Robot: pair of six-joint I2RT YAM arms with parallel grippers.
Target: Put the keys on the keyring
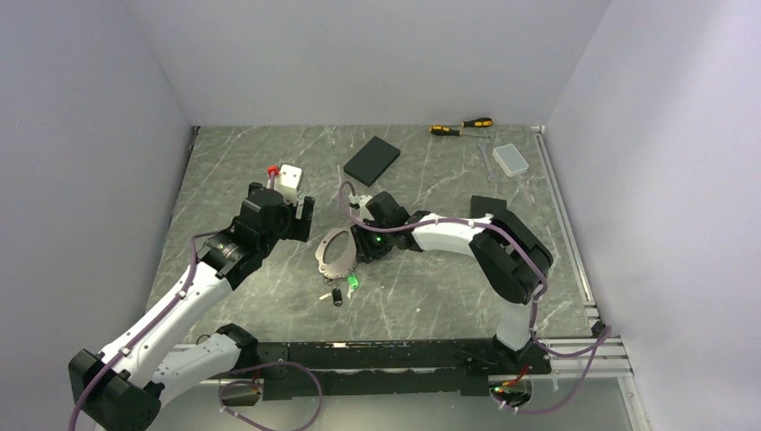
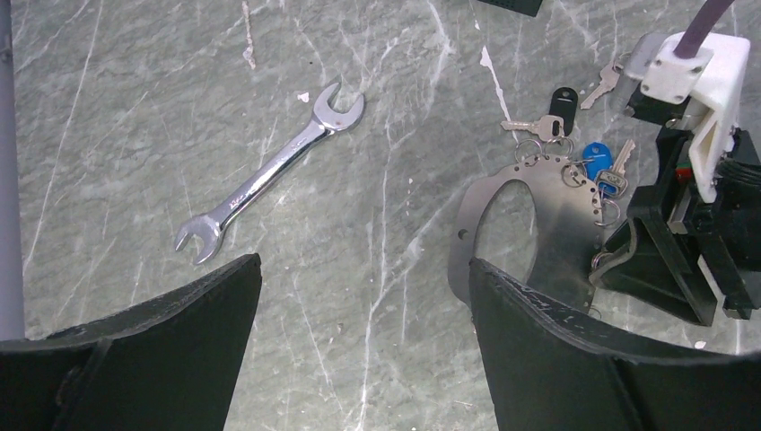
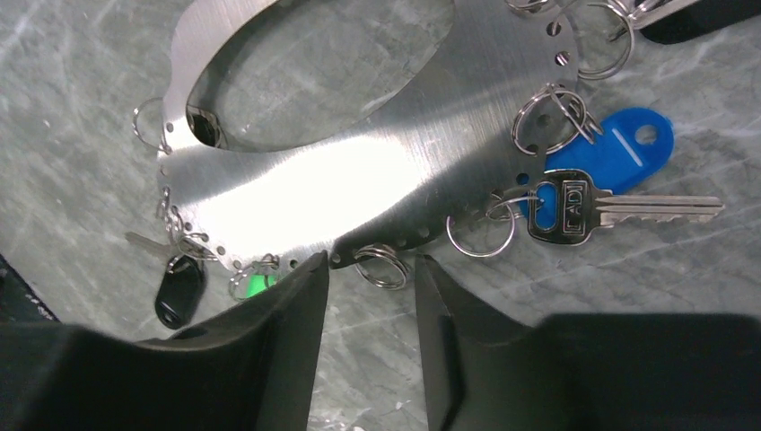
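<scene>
The keyring (image 1: pixel 334 251) is a flat silver oval loop with holes along its rim, lying on the marble table; it also shows in the left wrist view (image 2: pixel 556 215) and the right wrist view (image 3: pixel 359 171). Keys hang from its small split rings: a blue tag (image 3: pixel 628 148), a black-headed key (image 3: pixel 574 206), a black fob (image 3: pixel 179 287) and a green tag (image 3: pixel 260 285). My right gripper (image 3: pixel 371 269) is slightly open at the loop's edge, with one empty split ring (image 3: pixel 381 267) between the fingertips. My left gripper (image 2: pixel 363 269) is wide open and empty, left of the loop.
A silver open-ended wrench (image 2: pixel 269 171) lies left of the keyring. A black box (image 1: pixel 371 160), two screwdrivers (image 1: pixel 462 127) and a clear plastic box (image 1: pixel 511 159) sit at the back. The keyring's keys (image 2: pixel 561 101) lie beyond the loop.
</scene>
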